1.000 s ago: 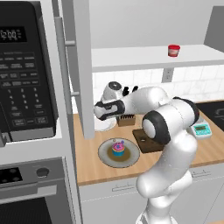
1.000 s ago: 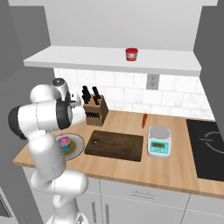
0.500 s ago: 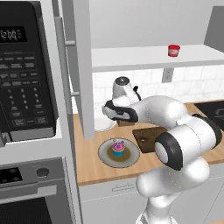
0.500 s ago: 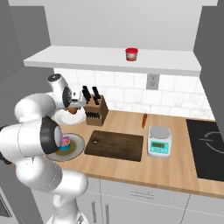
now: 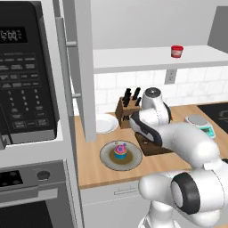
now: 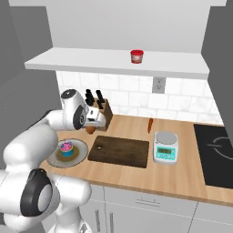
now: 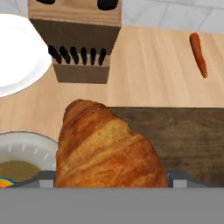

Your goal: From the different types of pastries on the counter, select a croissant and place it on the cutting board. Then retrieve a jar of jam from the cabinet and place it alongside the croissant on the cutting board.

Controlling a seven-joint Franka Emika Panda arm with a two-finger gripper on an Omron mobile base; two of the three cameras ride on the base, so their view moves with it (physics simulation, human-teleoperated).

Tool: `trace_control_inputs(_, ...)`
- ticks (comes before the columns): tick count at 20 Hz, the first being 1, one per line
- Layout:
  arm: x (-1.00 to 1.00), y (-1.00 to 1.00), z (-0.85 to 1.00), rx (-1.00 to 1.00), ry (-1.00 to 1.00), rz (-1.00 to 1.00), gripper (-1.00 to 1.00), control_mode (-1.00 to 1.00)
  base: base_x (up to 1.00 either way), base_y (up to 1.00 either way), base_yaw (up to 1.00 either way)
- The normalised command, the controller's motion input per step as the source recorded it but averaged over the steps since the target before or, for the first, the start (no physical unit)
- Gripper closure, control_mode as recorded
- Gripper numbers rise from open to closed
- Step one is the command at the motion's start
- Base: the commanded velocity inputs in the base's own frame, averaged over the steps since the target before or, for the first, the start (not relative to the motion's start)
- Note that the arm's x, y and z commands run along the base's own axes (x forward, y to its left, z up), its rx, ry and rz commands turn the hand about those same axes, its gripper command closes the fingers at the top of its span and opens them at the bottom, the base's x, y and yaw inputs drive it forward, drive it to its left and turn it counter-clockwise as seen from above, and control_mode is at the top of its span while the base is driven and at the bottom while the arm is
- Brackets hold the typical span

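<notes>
Pincer (image 6: 92, 129): I've got it clamped on the croissant (image 7: 107, 146).
Change: swung right, now reaching the board's (image 6: 120, 151) left edge.
Next: lower, release.

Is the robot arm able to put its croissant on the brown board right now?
Probably yes. The end effector holds the croissant right by the cutting board, whose top looks bare, with nothing between them.

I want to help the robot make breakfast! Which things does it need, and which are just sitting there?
Needed: the croissant in the gripper, the cutting board, the jar of jam up in the cabinet.

Just sitting there: cupcake on its grey plate, carrot, knife block, kitchen scale, white plate.
</notes>
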Motion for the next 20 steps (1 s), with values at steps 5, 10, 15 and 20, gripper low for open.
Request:
trace_control_inputs(5, -0.07, -0.77, -0.18, 0.01, 0.0, -0.01, 1.0, -1.0, 0.0, 0.0, 0.0)
trace_control_inputs(10, 0.0, -0.24, -0.03, 0.05, 0.0, -0.02, 1.0, -1.0, 0.0, 0.0, 0.0)
trace_control_inputs(15, 0.0, -0.11, -0.24, 0.0, 0.0, 0.0, 1.0, -1.0, 0.0, 0.0, 0.0)
trace_control_inputs(20, 0.01, 0.22, -0.29, -0.12, 0.04, 0.04, 1.0, -1.0, 0.0, 0.0, 0.0)
